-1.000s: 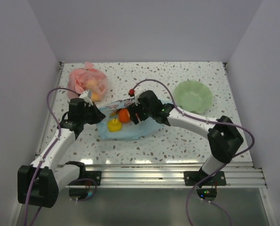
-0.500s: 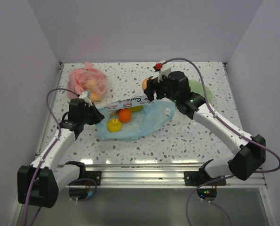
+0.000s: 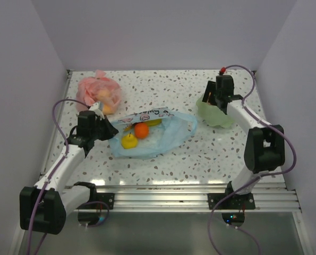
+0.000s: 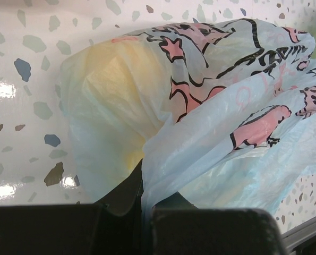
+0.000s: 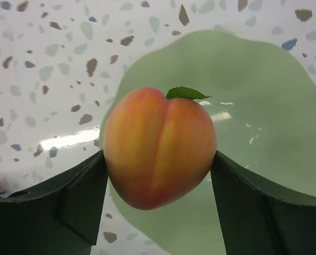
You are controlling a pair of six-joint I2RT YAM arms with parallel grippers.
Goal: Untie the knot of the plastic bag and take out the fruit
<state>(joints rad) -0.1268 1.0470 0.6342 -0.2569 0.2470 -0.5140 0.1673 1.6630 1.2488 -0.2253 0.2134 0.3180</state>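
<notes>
The light-blue plastic bag [image 3: 158, 135] lies open on the table's middle, with an orange fruit [image 3: 141, 130] and a yellow fruit [image 3: 128, 141] on it. My left gripper [image 3: 108, 129] is shut on the bag's left edge; in the left wrist view the film [image 4: 211, 122] is pinched between the fingers [image 4: 123, 196]. My right gripper [image 3: 213, 100] is at the back right, shut on a peach fruit [image 5: 159, 147] and holding it above the green bowl [image 5: 264, 127], which also shows in the top view [image 3: 221, 114].
A pink-red bag [image 3: 98, 91] with orange-yellow fruit inside lies at the back left. White walls close in the table on three sides. A metal rail [image 3: 173, 194] runs along the near edge.
My right gripper lifted the peach fruit out of the blue bag and carried it right and back to over the green bowl. The left gripper kept its hold on the bag.
</notes>
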